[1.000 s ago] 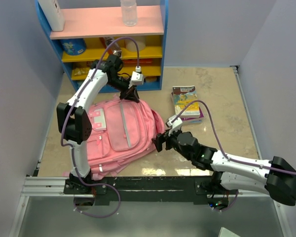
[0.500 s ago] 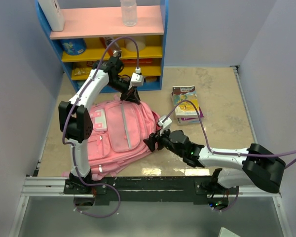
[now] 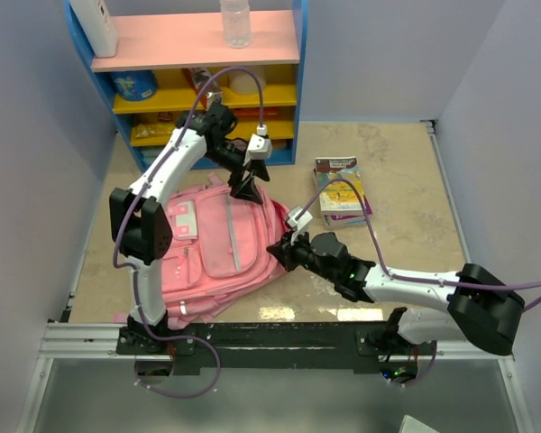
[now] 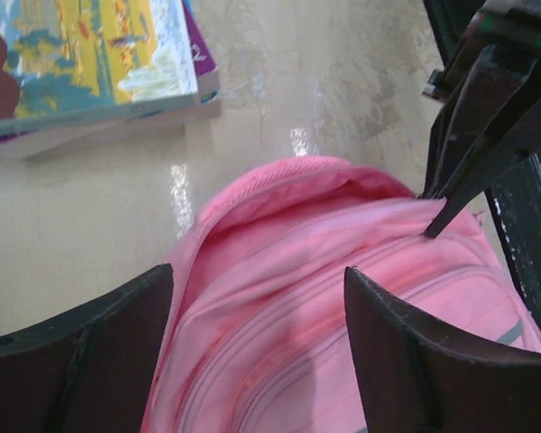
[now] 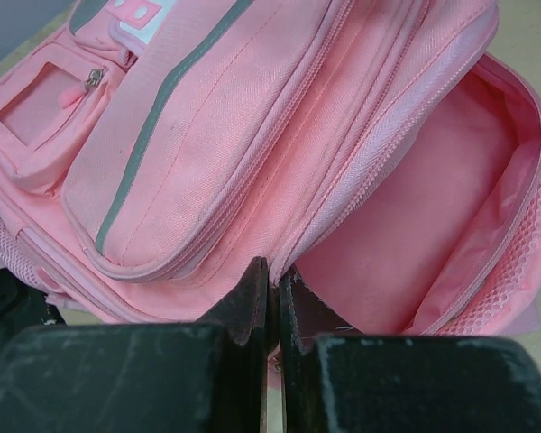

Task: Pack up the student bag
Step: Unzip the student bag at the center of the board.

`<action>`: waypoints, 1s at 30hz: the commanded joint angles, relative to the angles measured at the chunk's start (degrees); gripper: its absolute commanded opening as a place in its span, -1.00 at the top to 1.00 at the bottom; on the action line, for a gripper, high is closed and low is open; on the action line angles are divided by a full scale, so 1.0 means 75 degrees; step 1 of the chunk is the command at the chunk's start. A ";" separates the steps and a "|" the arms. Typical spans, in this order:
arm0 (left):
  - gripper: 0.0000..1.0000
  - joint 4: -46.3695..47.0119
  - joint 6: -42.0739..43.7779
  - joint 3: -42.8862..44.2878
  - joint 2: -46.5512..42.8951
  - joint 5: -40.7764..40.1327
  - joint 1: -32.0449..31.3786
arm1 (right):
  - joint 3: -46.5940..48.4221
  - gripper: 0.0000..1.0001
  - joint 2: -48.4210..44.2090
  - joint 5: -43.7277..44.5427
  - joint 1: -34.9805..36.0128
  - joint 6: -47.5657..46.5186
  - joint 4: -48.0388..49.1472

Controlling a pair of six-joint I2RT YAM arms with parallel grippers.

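Observation:
The student bag point(image 3: 218, 245), a large pink backpack with grey-white trim, lies flat on the table's left half. My left gripper point(image 3: 247, 190) hovers over its top end. In the left wrist view that gripper point(image 4: 257, 347) is open, with pink fabric point(image 4: 316, 298) below the jaws and nothing between them. My right gripper point(image 3: 279, 249) is at the bag's right edge. The right wrist view shows this gripper point(image 5: 274, 281) shut on the zip edge of the bag's main opening. The compartment point(image 5: 433, 207) gapes open and looks empty inside.
A stack of books point(image 3: 342, 188) point(image 4: 90, 63) lies on the beige table right of the bag. A blue shelf unit point(image 3: 207, 86) with a pink top stands at the back, holding a clear bottle point(image 3: 235, 23), a white item point(image 3: 97, 24) and small goods.
My left gripper has opened, let go of the bag's top and lifted slightly. My right gripper moved in to the bag's right edge and shut on the opening's rim.

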 commanded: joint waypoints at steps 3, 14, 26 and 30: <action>-0.68 -0.0084 0.0930 -0.0613 -0.0907 0.0742 -0.0563 | 0.0770 1.00 -0.0071 -0.0329 -0.0011 -0.0760 0.0363; -0.58 -0.0095 0.1507 -0.1553 -0.0919 -0.0021 -0.0950 | 0.0525 1.00 -0.1231 0.0187 0.0001 -0.1253 0.0304; 0.87 -0.0107 0.1601 -0.1342 -0.0731 -0.0243 -0.1185 | 0.0478 1.00 -0.1395 0.0257 -0.0011 -0.1300 0.0386; 1.00 -0.0095 0.1648 -0.1330 -0.0813 -0.0372 -0.1173 | 0.0315 -0.13 -0.1582 0.0398 0.0001 -0.1241 0.0363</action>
